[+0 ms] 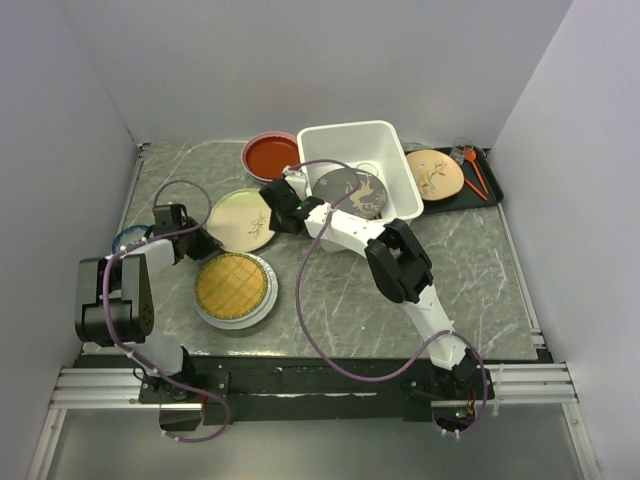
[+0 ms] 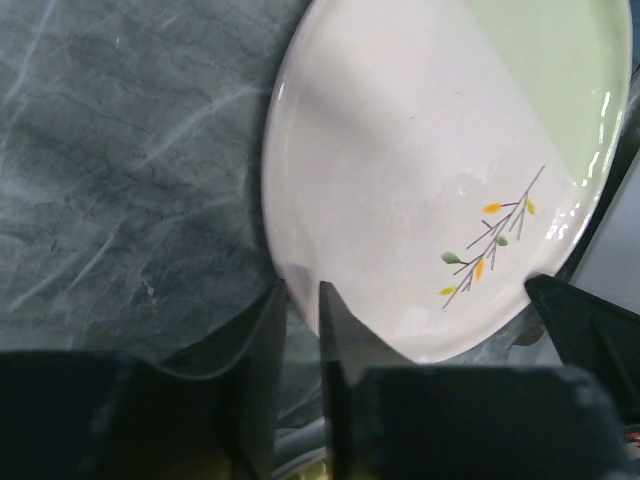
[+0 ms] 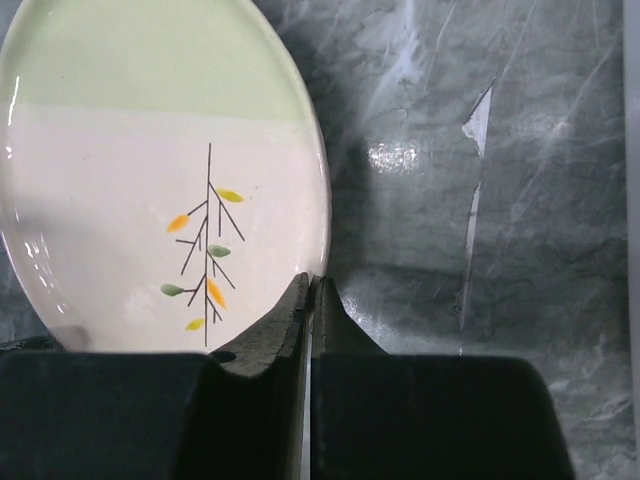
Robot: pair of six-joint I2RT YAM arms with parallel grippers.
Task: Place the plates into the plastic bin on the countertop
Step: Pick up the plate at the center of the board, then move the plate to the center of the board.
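**Plastic bin** (image 1: 345, 145): stands at the far side of the countertop (image 1: 480, 260). One dark plate (image 1: 352, 192) with a gold deer sits tilted inside it, at its near end.

**Cream plate** (image 1: 243, 220), branch motif: outside the bin, to its near left. It is raised off the countertop and tilted, with a shadow under it.

**Right gripper** (image 3: 310, 282): on the cream plate's edge nearest the bin. Its jaws are pinched to a hairline, with the rim caught at their tips.

**Left gripper** (image 2: 300, 295): on the edge farthest from the bin. Its jaws are slightly parted, and countertop shows through the gap. The rim lies at the fingertips, but contact cannot be confirmed.

**Red plate** (image 1: 270, 155): flat, just beside the bin's left wall.

**Yellow lattice plate** (image 1: 233, 285): tops a short stack, farther to the bin's near left than the cream plate.

**Second branch plate** (image 1: 433, 173): just beside the bin's right wall.
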